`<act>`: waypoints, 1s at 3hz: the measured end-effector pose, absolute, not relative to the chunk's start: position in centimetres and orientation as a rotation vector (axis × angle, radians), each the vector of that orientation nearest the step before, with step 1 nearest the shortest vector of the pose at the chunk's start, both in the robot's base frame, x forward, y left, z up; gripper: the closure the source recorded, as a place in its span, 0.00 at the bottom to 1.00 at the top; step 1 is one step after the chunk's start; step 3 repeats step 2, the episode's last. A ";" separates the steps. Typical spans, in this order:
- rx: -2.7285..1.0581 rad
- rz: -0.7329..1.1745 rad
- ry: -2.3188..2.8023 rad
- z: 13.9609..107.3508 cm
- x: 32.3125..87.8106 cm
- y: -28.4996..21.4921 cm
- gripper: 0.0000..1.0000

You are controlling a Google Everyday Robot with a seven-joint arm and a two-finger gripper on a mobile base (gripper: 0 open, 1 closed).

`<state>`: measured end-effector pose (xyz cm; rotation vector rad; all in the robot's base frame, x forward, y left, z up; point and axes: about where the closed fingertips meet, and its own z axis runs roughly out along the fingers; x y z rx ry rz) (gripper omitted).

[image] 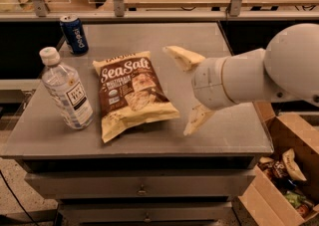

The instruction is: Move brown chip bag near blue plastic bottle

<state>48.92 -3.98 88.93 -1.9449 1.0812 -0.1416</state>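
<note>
Your gripper (pixel 192 88) hangs over the right half of the grey table (pixel 234 130), its 2 cream fingers (pixel 183 57) spread wide with nothing between them, just right of the brown chip bag (pixel 130 95) and not touching it. You have 1 bag: it lies flat, face up near the table's middle, crinkly, brown across the centre with cream-yellow bands at top and bottom, white "Sea Salt" lettering and a picture of chips. You have 1 blue plastic bottle (pixel 67 93), clear with a white cap and pale label, upright just left of the bag. You also have 1 dark blue Pepsi can (pixel 74 34) upright at the back left, and 1 open cardboard box (pixel 294 135) beside the table on the right
</note>
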 end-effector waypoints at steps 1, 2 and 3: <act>-1.889 -0.205 1.147 91.4 50.7 -5.8 0.00; -1.881 -0.207 1.157 91.5 50.8 -6.0 0.00; -1.881 -0.207 1.157 91.5 50.8 -6.0 0.00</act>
